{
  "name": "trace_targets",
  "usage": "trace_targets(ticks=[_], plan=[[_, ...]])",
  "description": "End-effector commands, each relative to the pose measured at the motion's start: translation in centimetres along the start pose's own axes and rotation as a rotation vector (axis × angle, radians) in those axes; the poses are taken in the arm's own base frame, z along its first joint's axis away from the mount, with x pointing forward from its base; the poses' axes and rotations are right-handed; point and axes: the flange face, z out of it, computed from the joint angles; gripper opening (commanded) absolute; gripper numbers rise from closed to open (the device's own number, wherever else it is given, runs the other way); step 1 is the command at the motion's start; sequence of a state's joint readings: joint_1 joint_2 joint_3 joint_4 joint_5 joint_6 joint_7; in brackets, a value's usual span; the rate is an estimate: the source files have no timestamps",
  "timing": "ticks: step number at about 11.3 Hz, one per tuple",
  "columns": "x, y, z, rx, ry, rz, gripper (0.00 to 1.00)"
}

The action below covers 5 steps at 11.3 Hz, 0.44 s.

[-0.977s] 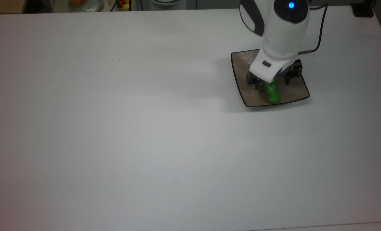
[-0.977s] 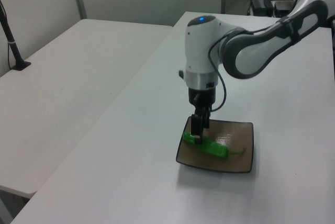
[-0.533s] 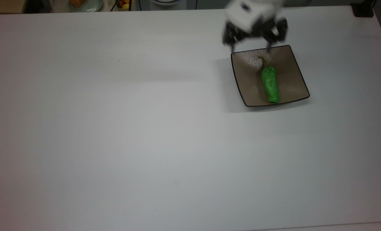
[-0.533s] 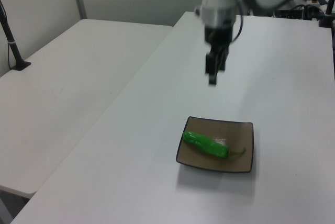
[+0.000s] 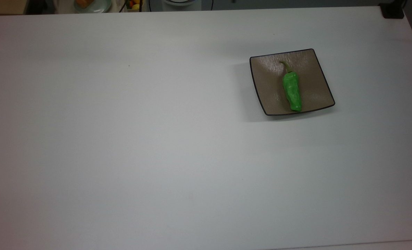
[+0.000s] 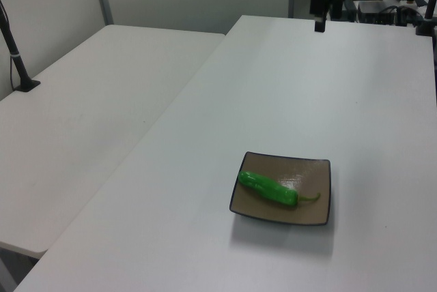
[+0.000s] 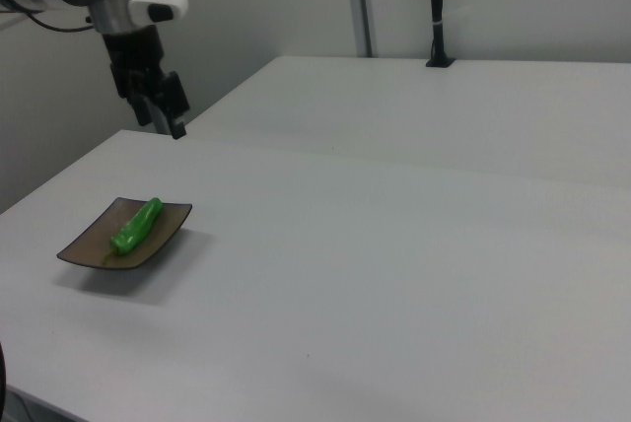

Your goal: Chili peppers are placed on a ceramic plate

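In the top view, the pepper lies flat on the square brown plate, a little toward the near edge from the plate's middle. Its skin is bright green and wrinkled, and its thin curved stem points to the far edge. The plate is glossy with fine streaks, a thin dark rim and raised corners, and it stands on the smooth white bench. Behind the far edge of the bench a round pale dish with orange food is partly seen. In the left view, the pepper crosses the plate at a slant, with the stem toward the left view's right. The gripper hangs far behind, over the far end of the bench, well apart from the plate. In the right view, the gripper hangs above the far edge of the bench, well apart from the plate with the pepper; the jaws hold nothing, and I cannot tell how wide they stand. A second white table stands behind.
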<state>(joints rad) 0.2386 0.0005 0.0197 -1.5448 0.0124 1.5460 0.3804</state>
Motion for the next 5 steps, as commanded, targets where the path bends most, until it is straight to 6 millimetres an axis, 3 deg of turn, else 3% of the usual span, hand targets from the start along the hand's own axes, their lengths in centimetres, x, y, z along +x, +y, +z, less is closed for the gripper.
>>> trace_targets(ticks=[1,3,5], plan=[[1.4,3.9,1.2,-0.003,0.044,-0.176,1.00],[2.7,4.2,2.2,0.006,0.119,-0.342,1.00],[3.2,3.7,3.3,0.012,0.126,-0.364,1.00]])
